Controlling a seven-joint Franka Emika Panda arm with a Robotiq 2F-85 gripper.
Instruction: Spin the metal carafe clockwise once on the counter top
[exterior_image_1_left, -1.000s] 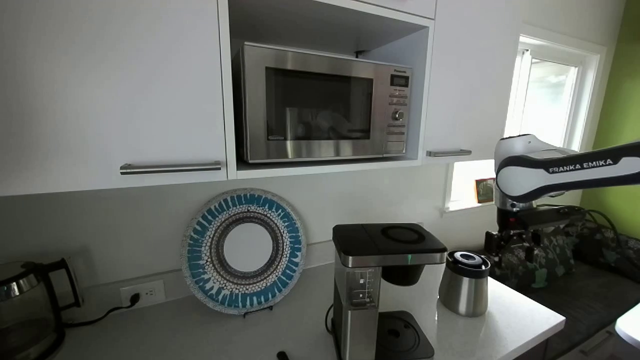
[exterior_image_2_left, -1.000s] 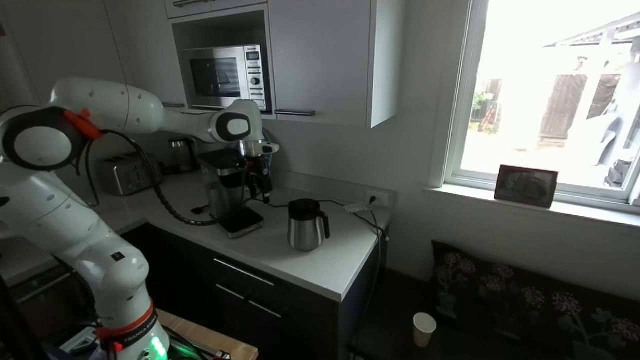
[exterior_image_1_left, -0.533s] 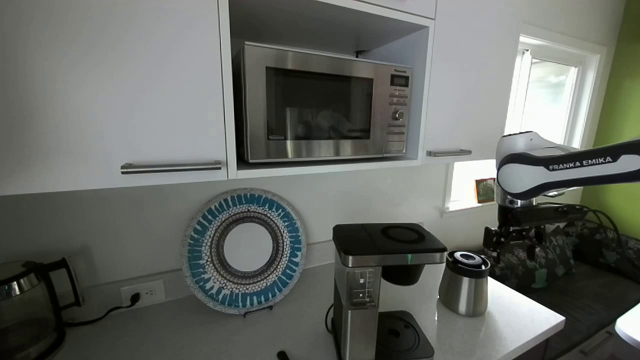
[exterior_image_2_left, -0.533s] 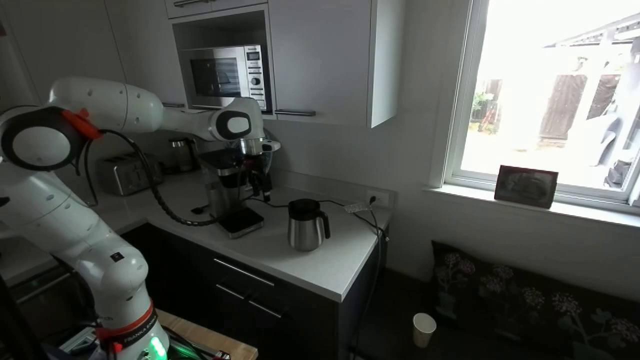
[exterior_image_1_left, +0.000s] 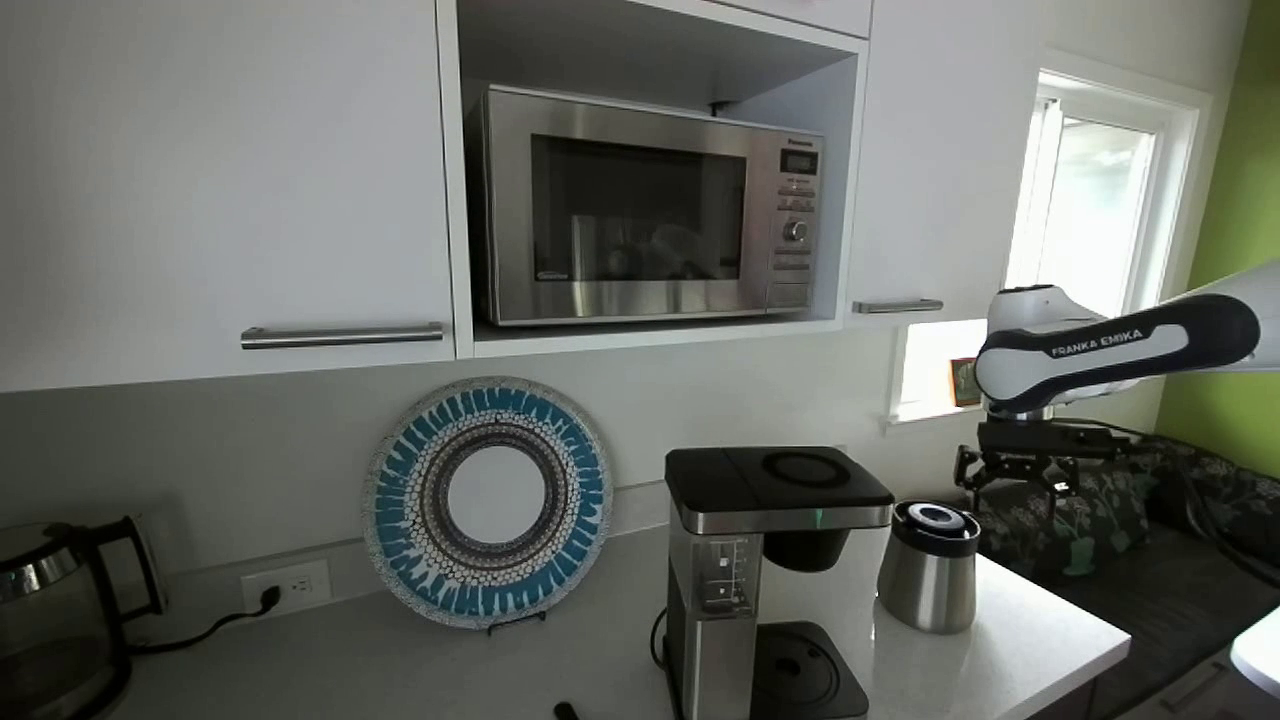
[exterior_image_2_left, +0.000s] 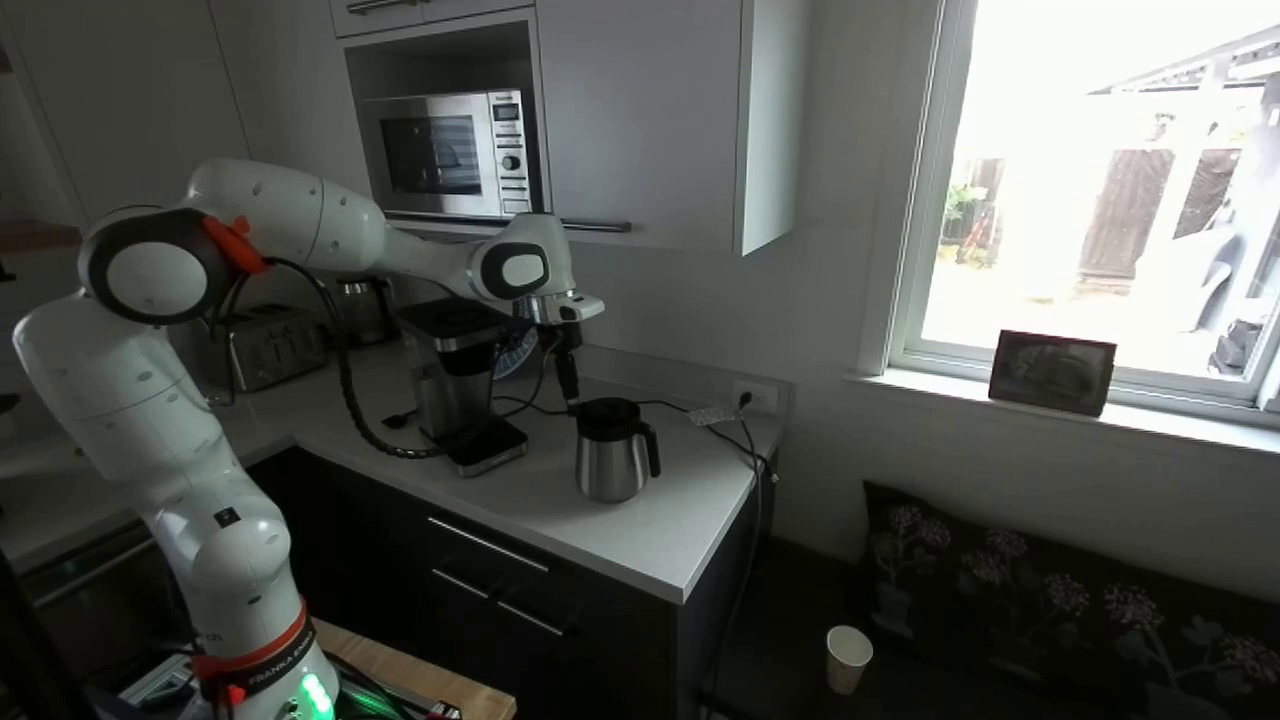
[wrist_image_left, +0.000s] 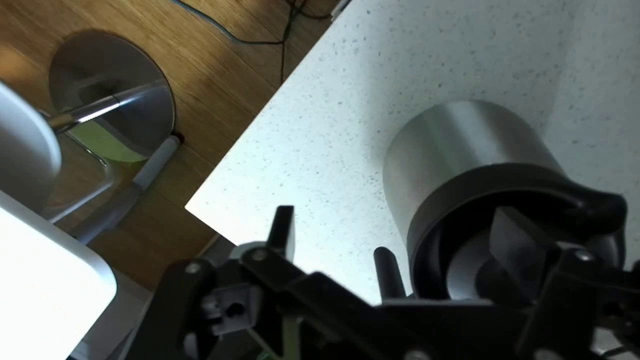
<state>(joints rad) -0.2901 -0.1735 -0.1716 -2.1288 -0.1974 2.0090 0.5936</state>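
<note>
While the metal carafe (exterior_image_2_left: 608, 470) stands upright on the bench (exterior_image_2_left: 655, 545), near its corner, the tool (wrist_image_left: 398, 232) hangs close to the dark lid (exterior_image_2_left: 608, 412), spread wide and holding nothing. In the wrist view, one finger (wrist_image_left: 512, 245) shows over the lid, its fellow over pale speckled surface; whether either touches the carafe, I cannot tell. In an exterior view, the dark handle (exterior_image_2_left: 652, 450) sits on the side away from the coffee machine (exterior_image_1_left: 720, 575). Farther along, a round patterned plate (exterior_image_1_left: 400, 490) stands on edge by the wall (exterior_image_1_left: 300, 470), lower than the microwave (exterior_image_1_left: 640, 205).
</note>
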